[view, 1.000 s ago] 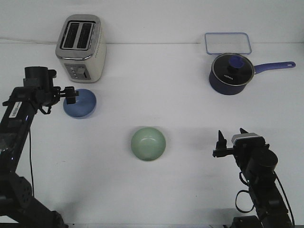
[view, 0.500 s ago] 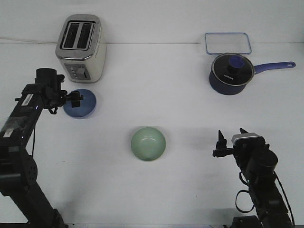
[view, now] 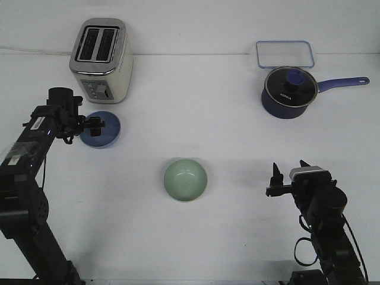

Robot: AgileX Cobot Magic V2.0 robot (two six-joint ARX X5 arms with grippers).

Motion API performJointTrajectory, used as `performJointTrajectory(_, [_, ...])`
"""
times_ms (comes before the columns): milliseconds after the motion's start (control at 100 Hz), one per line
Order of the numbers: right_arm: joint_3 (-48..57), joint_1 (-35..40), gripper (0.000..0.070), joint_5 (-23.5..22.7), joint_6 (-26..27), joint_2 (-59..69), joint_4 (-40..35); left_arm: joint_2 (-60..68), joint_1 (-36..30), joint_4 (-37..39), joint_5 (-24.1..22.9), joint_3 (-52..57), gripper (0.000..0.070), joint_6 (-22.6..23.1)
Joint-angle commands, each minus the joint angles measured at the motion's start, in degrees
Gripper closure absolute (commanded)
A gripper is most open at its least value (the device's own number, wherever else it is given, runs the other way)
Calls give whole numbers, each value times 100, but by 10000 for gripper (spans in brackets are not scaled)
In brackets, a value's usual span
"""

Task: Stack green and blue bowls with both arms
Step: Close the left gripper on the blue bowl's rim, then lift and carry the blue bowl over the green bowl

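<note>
My left pincer [view: 94,124] sits in the left part of the frame, right over the near-left rim of the blue bowl [view: 104,130]. Its dark fingers overlap the bowl from this angle, and I cannot tell how wide they stand or whether they have closed on the rim; the black parts blur together against the blue.

My right pincer [view: 289,173] is in the lower right of the frame, fingers spread apart and pointing up the picture, with nothing between them and nothing touching them. The silver-grey block sits just behind the fingers.

Much of my left arm is cut off by the left edge and bottom of the frame, and my right arm runs out at the bottom edge. The part of the blue bowl under my left pincer is hidden.

The blue bowl lies just below the toaster [view: 101,52] in the upper left. The green bowl [view: 185,179] sits upright near the centre, slightly below the middle, well apart from both pincers: to the right of and below my left one, to the left of my right one. The two bowls are well apart, not stacked.
</note>
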Motion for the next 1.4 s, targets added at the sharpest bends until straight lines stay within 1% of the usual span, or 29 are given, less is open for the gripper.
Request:
performJointTrajectory(0, [28,11,162,-2,59,15,52,170,20,-9,-4,109,250,35])
performJointTrajectory(40, [28,11,162,-2,57,15,52,179,20,-13,-4,109,269,35])
performJointTrajectory(80, [28,11,162,-2,57,15,52,181,20,-20,-4,109,318,35])
performJointTrajectory(110, [28,11,162,-2,59,15,52,181,20,-24,-4,109,382,35])
performJointTrajectory(160, [28,11,162,-2,57,15,52,181,20,-31,-4,109,468,37])
performJointTrajectory(270, [28,11,162,-2,57,15,52,181,20,-68,-4,109,591,37])
performJointTrajectory(340, [28,11,162,-2,59,15,52,181,20,-68,-4,109,699,37])
performJointTrajectory(620, [28,11,162,-2,57,15,50,144,116,-177,26,144,696,-20])
performJointTrajectory(680, [28,11,162,-2,59,15,52,90,140,-238,199,177,696,-52])
performJointTrajectory(820, [28,11,162,-2,59,15,50,-227,186,-289,796,186,696,-146])
performJointTrajectory(990, [28,11,162,-2,57,15,52,-748,179,-466,1123,186,696,-173])
performJointTrajectory(1140, [28,11,162,0,57,15,52,-1093,57,-804,1545,186,696,-273])
performJointTrajectory(1270, [28,11,162,0,57,15,52,-1294,-216,-1119,1556,184,696,-264])
performJointTrajectory(1390, [28,11,162,0,57,17,52,-1388,-603,-1397,1556,184,696,-219])
